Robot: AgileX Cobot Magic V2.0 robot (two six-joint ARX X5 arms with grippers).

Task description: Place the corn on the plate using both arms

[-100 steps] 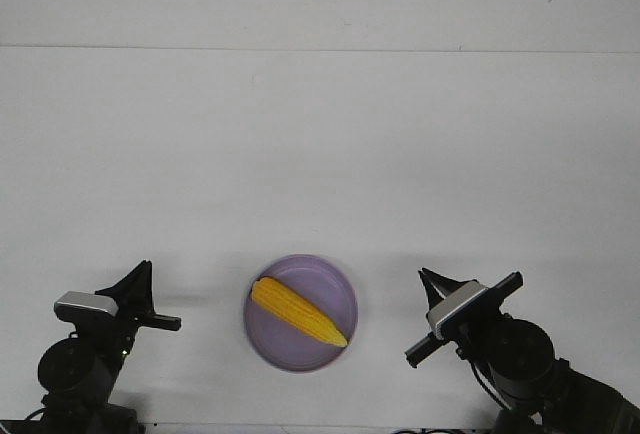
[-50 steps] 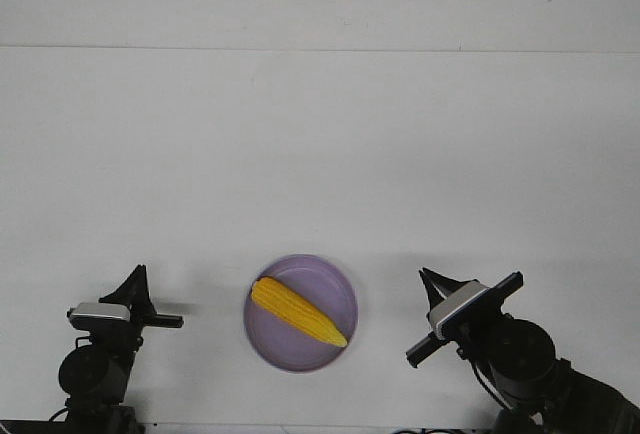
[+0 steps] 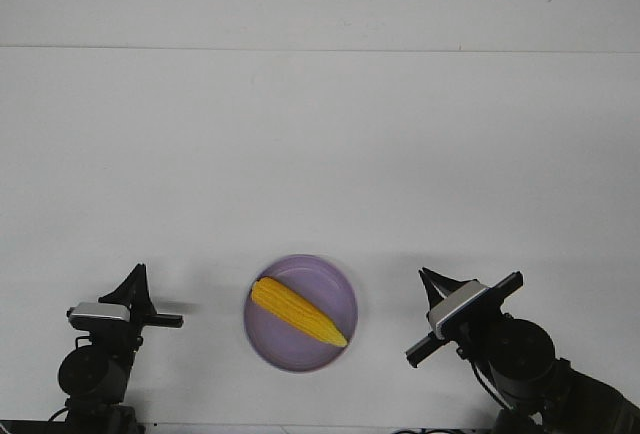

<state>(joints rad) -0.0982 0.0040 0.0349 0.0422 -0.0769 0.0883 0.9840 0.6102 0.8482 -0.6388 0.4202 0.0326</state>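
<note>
The yellow-orange corn (image 3: pixel 297 314) lies slantwise inside the lavender plate (image 3: pixel 325 284) at the front middle of the table, its pointed tip toward the front right. My left gripper (image 3: pixel 137 276) sits well left of the plate, pulled back near the front edge, its fingers together in one point and holding nothing. My right gripper (image 3: pixel 427 279) sits right of the plate, also apart from it, with its fingers together in one point and empty. Neither gripper touches the corn or the plate.
The white table (image 3: pixel 320 154) stretches far behind the plate. A seam line (image 3: pixel 320 50) runs across the back. Both arm bases are at the front corners.
The left arm drew back and down toward the front edge and turned a little, then stopped. The corn, plate and right arm have not moved.
</note>
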